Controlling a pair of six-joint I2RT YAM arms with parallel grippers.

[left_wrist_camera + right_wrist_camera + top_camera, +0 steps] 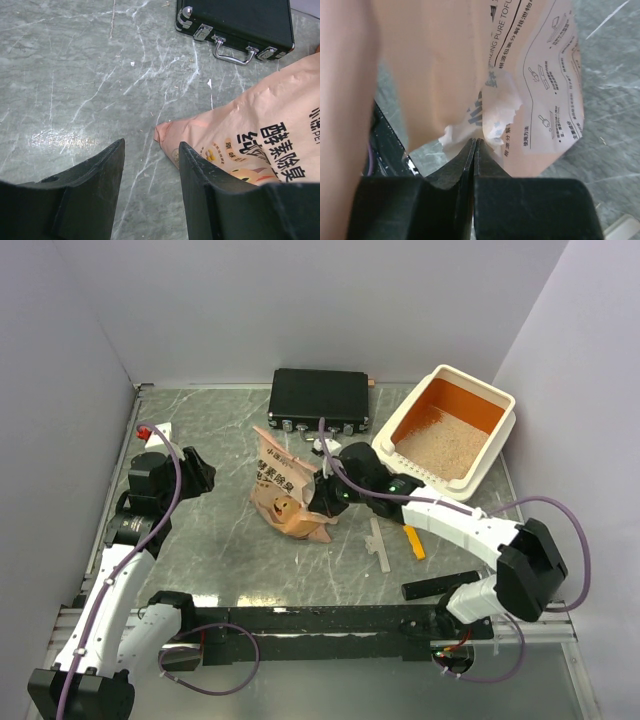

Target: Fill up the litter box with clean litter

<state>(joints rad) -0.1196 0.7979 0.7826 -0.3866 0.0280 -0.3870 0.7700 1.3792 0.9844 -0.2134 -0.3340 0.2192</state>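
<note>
The litter box (404,412), cream outside and orange inside, stands at the back right. Clean litter (448,446) covers its floor near the grille end. Left of it, mid-table, a crumpled orange-brown paper bag (283,494) stands tilted. My right gripper (322,502) is at the bag's right side. In the right wrist view its jaws are shut (476,143) on the torn white edge of the bag (445,65). My left gripper (203,473) hovers left of the bag, open with nothing between its fingers (151,150). The bag's corner (260,145) lies just past the right finger.
A flat black case (319,398) with a metal handle (231,54) lies at the back centre. A yellow-orange scoop (413,541) and a clear strip (377,543) lie on the marble table right of centre. A small red-and-white object (155,430) sits at the far left.
</note>
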